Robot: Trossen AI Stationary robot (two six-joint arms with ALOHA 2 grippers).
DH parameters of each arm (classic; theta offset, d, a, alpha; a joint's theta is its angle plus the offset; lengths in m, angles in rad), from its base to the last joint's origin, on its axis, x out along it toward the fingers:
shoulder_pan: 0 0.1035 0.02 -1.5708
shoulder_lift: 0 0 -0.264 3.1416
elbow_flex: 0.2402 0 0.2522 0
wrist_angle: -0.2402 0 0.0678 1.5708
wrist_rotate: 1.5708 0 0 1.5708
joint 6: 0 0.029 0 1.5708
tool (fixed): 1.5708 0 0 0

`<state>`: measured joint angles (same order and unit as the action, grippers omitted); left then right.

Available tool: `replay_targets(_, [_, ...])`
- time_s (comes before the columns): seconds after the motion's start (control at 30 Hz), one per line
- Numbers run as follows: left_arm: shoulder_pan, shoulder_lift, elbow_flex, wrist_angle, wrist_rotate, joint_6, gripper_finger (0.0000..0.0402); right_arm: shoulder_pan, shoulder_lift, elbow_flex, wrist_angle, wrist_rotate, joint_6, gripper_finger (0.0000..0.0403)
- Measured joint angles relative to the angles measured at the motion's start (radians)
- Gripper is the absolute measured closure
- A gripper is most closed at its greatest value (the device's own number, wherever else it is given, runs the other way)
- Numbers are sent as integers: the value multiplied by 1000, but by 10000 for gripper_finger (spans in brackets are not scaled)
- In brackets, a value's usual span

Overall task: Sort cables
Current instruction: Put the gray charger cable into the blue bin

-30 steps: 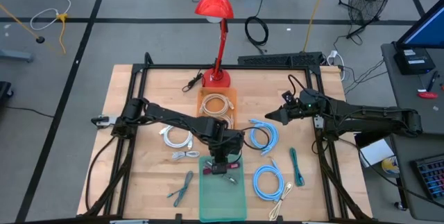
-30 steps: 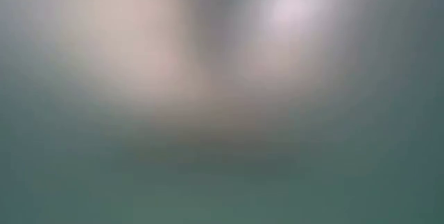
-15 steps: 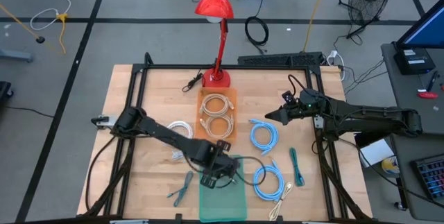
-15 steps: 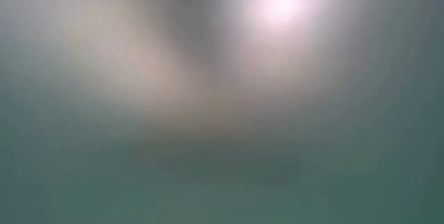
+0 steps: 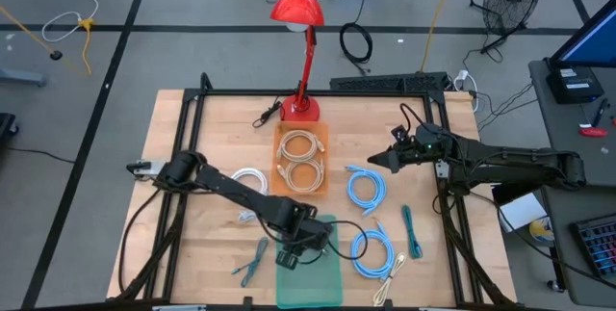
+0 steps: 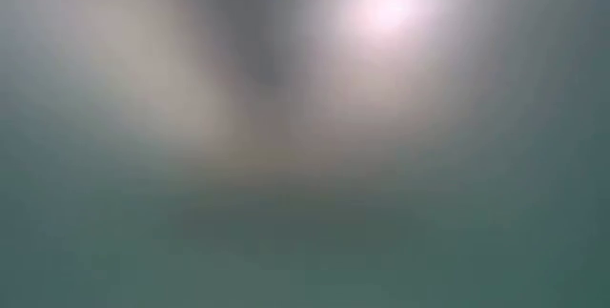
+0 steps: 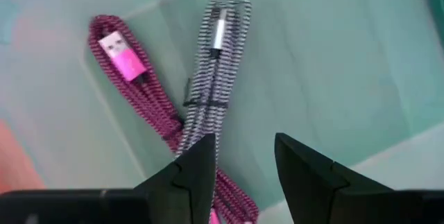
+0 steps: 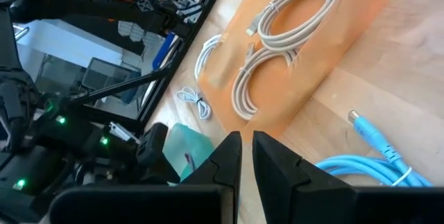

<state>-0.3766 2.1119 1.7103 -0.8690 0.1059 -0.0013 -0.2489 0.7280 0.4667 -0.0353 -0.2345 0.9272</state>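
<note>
A: The left gripper (image 7: 243,175) is seen with jaws apart over the translucent green tray (image 5: 322,277), where grey (image 7: 208,85) and pink braided bundles (image 7: 132,85) lie.

B: Two beige coils (image 5: 300,160) are placed on the orange tray (image 5: 321,130); blue coils (image 5: 366,187) remain on the table. The right gripper (image 8: 246,156), nearly shut, waits.

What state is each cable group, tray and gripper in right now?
left gripper: open, over the green tray
grey braided cable: lying in the green tray
pink braided cable: beside it in the tray
beige coils: on the orange tray
right gripper: shut, holding nothing
</note>
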Motion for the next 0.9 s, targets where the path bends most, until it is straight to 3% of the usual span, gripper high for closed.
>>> replay_targets(0.17, [0, 8, 1, 22, -43, 12, 252, 0, 0, -6, 10, 2, -1, 373])
replay_targets(0.57, [6, 99, 0, 0, -31, 12, 259, 0, 0, -68, 9, -3, 82, 373])
replay_targets(0.67, [17, 99, 0, -13, -32, -25, 295, 0, 0, -69, 13, -5, 82, 373])
replay_targets(0.8, [25, 97, 0, -30, -29, -41, 380, 0, 0, -69, 42, -4, 82, 373])
replay_targets(0.9, [32, 97, 1, -37, -28, -93, 388, 0, 0, -69, 85, -4, 82, 373])
